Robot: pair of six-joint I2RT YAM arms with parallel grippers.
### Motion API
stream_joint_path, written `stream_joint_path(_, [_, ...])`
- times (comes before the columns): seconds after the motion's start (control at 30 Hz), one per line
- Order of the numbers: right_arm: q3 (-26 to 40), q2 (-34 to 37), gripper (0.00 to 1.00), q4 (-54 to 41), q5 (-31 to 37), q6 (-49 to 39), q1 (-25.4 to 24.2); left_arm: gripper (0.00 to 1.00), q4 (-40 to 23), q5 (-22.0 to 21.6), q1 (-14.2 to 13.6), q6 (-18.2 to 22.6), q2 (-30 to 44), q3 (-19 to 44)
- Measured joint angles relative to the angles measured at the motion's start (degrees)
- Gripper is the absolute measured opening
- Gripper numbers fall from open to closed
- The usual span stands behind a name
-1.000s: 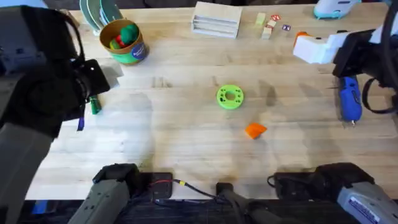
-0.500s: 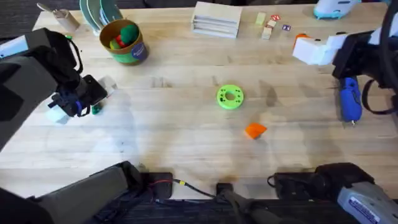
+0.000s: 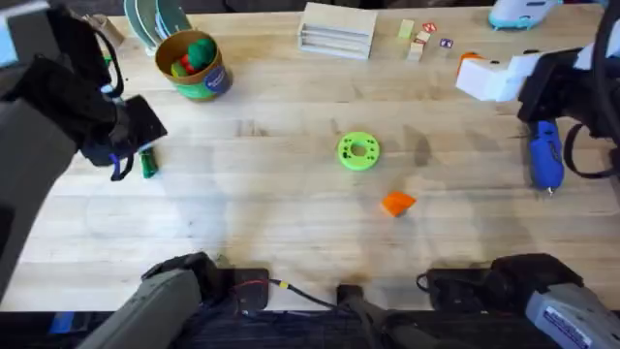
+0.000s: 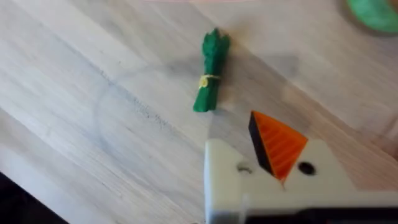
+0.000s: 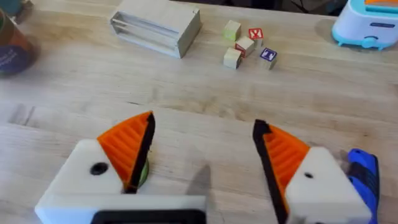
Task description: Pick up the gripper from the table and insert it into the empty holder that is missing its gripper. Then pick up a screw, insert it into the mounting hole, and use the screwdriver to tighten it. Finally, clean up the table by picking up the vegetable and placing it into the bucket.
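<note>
The orange wedge gripper (image 3: pixel 397 203) lies on the table (image 3: pixel 291 233) right of centre. A green vegetable (image 3: pixel 148 165) lies at the left, and my left gripper (image 3: pixel 118 155) hangs just beside it; the left wrist view shows the vegetable (image 4: pixel 210 71) flat on the wood. My right gripper (image 3: pixel 475 73) hovers at the far right, open and holding nothing (image 5: pixel 202 162). The blue screwdriver (image 3: pixel 544 155) lies below it and appears again as the screwdriver (image 5: pixel 364 171). The bucket (image 3: pixel 194 66) stands at the back left. The holder and the screw are out of view.
A flat green disc with holes (image 3: pixel 358 150) sits mid-table. At the back are a wooden block (image 3: pixel 337 31), small cubes (image 3: pixel 418 44) and a pale blue device (image 3: pixel 523 12). Green plates (image 3: pixel 155 19) stand behind the bucket.
The left arm has dipped and risen back toward the camera, and its gripper hangs beside the vegetable. The right arm and the loose objects have not moved.
</note>
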Motion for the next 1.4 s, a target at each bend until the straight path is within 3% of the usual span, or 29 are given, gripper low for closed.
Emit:
stream_joint_path(0.03, [-0.01, 0.00, 0.991, 0.00, 0.00, 0.00, 0.00, 0.113, -0.41, -0.29, -1.65, 1.07, -2.07, 0.57])
stream_joint_path(0.13, [0.00, 0.00, 0.991, 0.00, 0.00, 0.00, 0.00, 0.558, -0.69, -0.67, -7.44, 3.39, -9.15, 1.73])
stream_joint_path(0.17, [0.00, 0.00, 0.991, 0.00, 0.00, 0.00, 0.00, 0.965, -0.75, -1.08, -13.98, 4.82, -16.43, 1.86])
stream_joint_path(0.2, [0.00, 0.00, 0.991, 0.00, 0.00, 0.00, 0.00, 0.930, -0.73, -1.16, -16.16, 5.08, -18.63, 1.86])
stream_joint_path(0.23, [0.00, 0.00, 0.990, 0.00, 0.00, 0.00, 0.00, 0.809, -0.70, -1.18, -17.78, 5.32, -20.23, 1.86])
stream_joint_path(0.27, [0.00, 0.00, 0.991, 0.00, 0.00, 0.00, 0.00, 0.331, -0.70, -1.18, -23.31, 5.90, -25.24, 1.86])
stream_joint_path(0.33, [0.00, 0.00, 0.993, 0.00, 0.00, 0.00, 0.00, 0.070, -0.70, -1.21, -26.63, 6.44, -27.93, 1.86])
stream_joint_path(0.5, [0.00, -0.02, 0.991, 0.00, 0.00, 0.00, 0.00, 0.836, 2.35, -1.38, -32.37, 6.56, -31.73, 1.86])
stream_joint_path(0.53, [-0.01, 0.00, 0.991, 0.00, 0.00, 0.00, 0.00, 0.952, 3.02, -1.33, -32.99, 6.37, -31.92, 1.86])
stream_joint_path(0.57, [0.00, 0.00, 0.992, 0.00, 0.00, 0.00, 0.00, 0.982, 3.38, -1.36, -33.41, 6.46, -31.99, 1.86])
stream_joint_path(1.1, [0.00, 0.00, 0.992, 0.00, 0.00, 0.00, 0.00, 0.993, 3.16, 1.83, -33.92, 2.67, -31.98, 1.84])
stream_joint_path(1.4, [0.00, 0.00, 0.992, 0.00, 0.00, 0.00, 0.00, 0.992, 19.59, 9.49, -33.92, 15.06, -32.40, -1.79])
